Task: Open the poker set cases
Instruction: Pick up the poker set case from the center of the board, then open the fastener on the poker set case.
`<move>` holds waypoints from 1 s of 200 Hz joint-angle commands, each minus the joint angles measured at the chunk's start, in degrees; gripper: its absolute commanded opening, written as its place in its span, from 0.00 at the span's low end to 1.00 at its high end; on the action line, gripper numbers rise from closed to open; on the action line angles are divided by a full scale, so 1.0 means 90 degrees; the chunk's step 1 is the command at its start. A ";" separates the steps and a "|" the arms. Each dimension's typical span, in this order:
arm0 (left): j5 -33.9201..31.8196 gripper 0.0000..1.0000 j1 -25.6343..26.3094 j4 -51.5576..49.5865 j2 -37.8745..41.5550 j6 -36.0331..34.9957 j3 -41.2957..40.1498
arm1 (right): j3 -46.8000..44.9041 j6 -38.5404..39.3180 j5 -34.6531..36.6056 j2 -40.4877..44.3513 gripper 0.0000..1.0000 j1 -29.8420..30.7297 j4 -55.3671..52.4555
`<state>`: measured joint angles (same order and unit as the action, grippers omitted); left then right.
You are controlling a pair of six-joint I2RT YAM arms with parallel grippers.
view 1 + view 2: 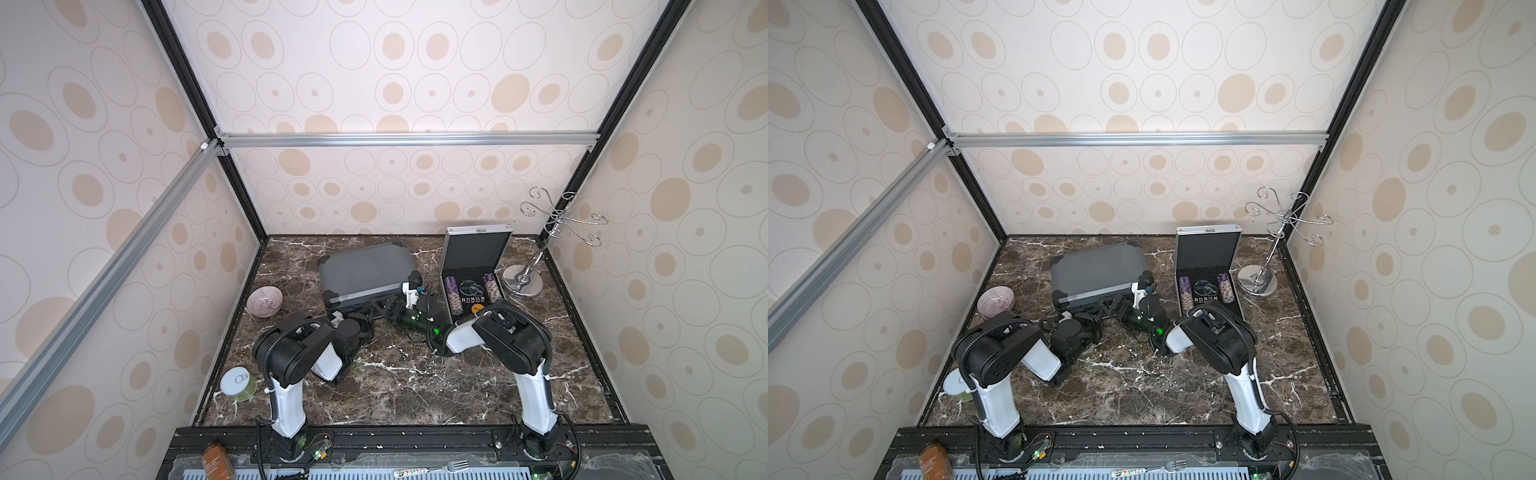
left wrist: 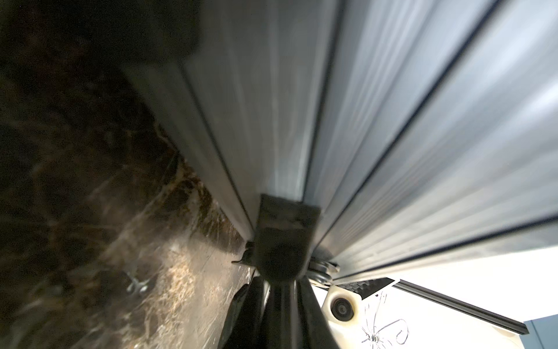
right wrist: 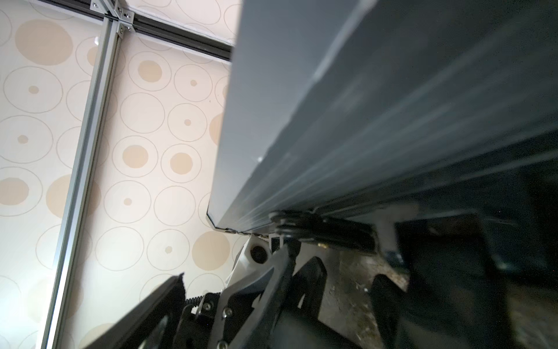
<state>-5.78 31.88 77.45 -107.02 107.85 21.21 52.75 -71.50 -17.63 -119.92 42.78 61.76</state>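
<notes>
**Item 1: small square silver aluminium case** [image 1: 478, 230]. Open, so this part is done. It stands at the back right of the dark marble-patterned tabletop [image 1: 395, 382]. The lid is upright and lined with black foam. The base holds purple-and-white chip stacks [image 1: 451, 291].

**Item 2: larger dark grey briefcase-style case with black corners** [image 1: 365, 270]. Sits at centre back, just left of item 1. The lid appears down, with the seam lines running unbroken along the front face in the wrist views. By my judgement this case is left to open, roughly half the task.

**Left gripper** [image 1: 384, 306]. Fingers pressed together, tip against the grey case's front face. I cannot tell whether it pinches a latch.

**Right gripper** [image 1: 409, 297]. Jaws spread wide by the case's front right corner, apparently empty.
</notes>
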 commanded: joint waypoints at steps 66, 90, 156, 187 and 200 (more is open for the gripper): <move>0.0476 0.00 0.0399 0.2023 0.0240 0.0456 0.0237 | -0.0050 -0.0185 0.0267 -0.0249 0.98 0.0070 0.0211; 0.0457 0.00 0.0497 0.1939 0.0352 0.0458 0.0289 | -0.0002 -0.0175 0.0270 -0.0263 0.99 0.0067 0.0142; 0.0380 0.00 0.0654 0.2156 0.0336 0.0682 0.0197 | 0.0192 -0.0250 0.0337 -0.0442 0.99 0.0051 0.0255; 0.0369 0.00 0.0709 0.2142 0.0406 0.0716 0.0173 | 0.0173 -0.0187 0.0449 -0.0398 0.99 0.0032 0.0331; 0.0361 0.00 0.0724 0.2192 0.0389 0.0748 0.0144 | 0.0152 -0.0198 0.0471 -0.0370 0.99 0.0002 0.0440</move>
<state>-9.54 34.81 79.18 -107.07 110.34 21.26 52.75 -72.55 -14.68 -122.61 43.24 63.11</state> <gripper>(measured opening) 0.181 0.986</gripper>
